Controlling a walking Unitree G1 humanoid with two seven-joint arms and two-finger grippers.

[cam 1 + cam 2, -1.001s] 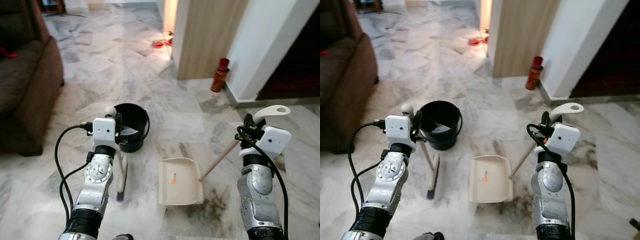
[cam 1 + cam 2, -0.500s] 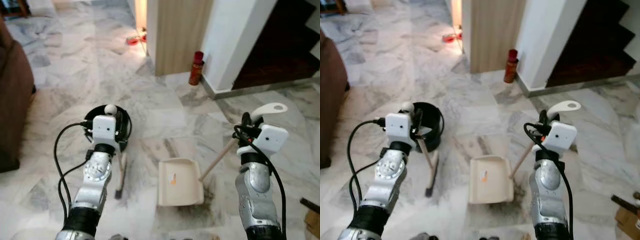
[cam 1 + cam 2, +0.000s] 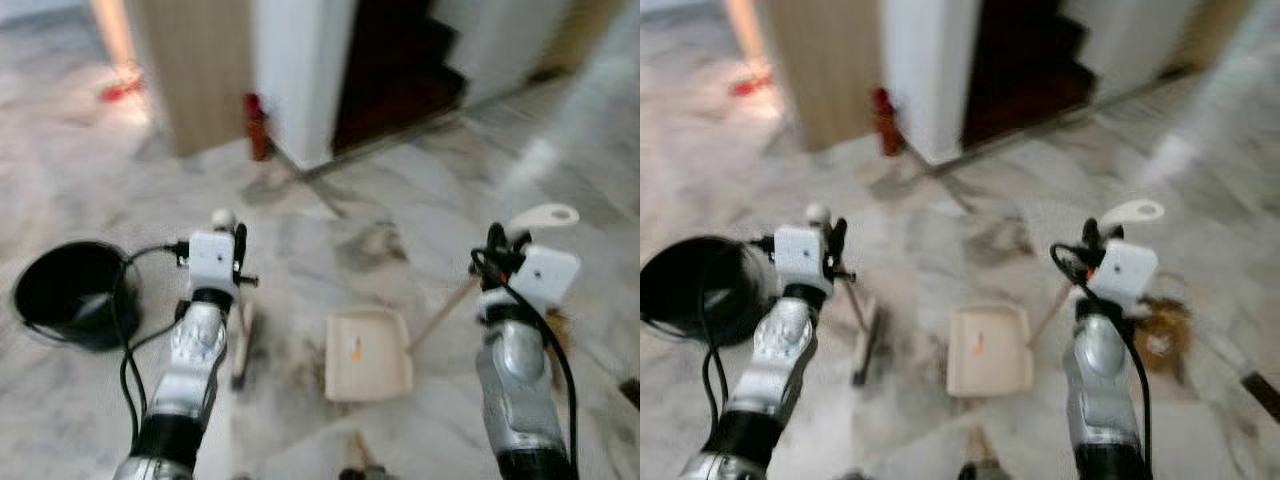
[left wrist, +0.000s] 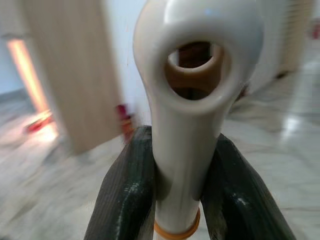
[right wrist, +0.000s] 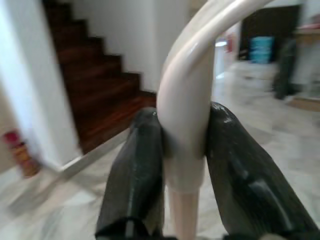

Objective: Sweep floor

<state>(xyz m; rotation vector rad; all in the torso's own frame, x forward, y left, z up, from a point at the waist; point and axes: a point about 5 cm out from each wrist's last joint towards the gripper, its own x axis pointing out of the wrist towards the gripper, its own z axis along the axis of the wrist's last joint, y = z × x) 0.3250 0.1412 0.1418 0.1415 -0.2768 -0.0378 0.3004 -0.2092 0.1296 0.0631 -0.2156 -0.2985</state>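
Here, left tool [image 4: 177, 200] clamps broom handle [image 4: 192, 100]; right tool [image 5: 182, 170] clamps dustpan handle [image 5: 192, 90].

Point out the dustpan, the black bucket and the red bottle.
dustpan [image 3: 368, 355], left eye view, on its flat tray
black bucket [image 3: 70, 290], left eye view, on its dark inside
red bottle [image 3: 258, 128], left eye view, on its body

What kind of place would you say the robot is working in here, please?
Most likely a home's hallway or living area: a marble-tiled floor, a dark wooden staircase beside a white wall, and a black bucket on the floor.
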